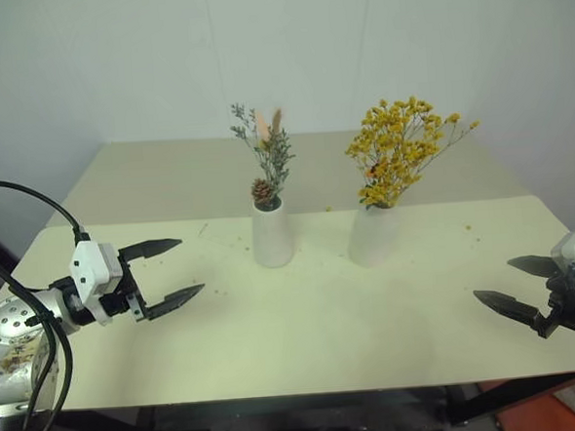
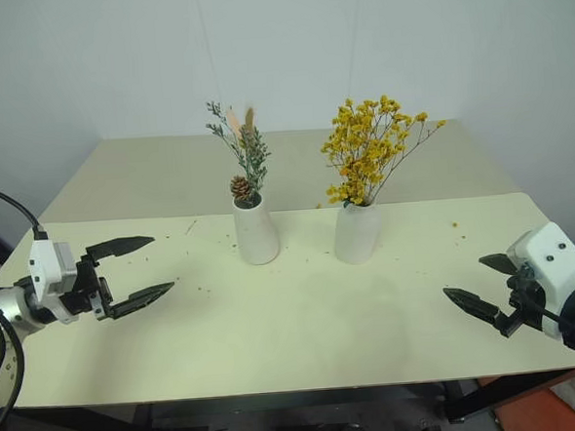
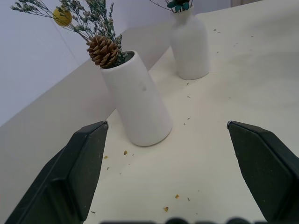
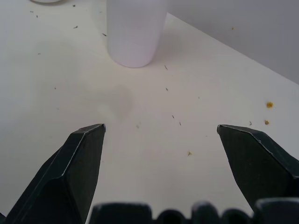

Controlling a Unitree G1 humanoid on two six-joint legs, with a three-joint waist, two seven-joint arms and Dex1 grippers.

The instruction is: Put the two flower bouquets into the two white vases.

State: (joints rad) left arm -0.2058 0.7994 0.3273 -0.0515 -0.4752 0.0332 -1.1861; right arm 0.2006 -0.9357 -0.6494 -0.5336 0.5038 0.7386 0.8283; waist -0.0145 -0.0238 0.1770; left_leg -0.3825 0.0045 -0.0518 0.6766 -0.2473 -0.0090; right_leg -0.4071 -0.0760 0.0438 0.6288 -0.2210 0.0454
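While fingers (image 1: 163,248) gape, bouquets (image 1: 402,148) stand apart — vased (image 1: 271,234).

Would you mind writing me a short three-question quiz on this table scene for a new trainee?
1. True or false: the left gripper is holding a bouquet.
2. Which bouquet stands in the tall tapered vase? A) the yellow-orange bouquet B) the grey-green bouquet C) none
3. Fill in: small crumbs of dried flower lie scattered on the ____.

Key:
1. False. It is open and empty, as is the right gripper.
2. B. The grey-green bouquet, with its pinecone, is in it; the yellow-orange bouquet is in the rounder vase.
3. table.
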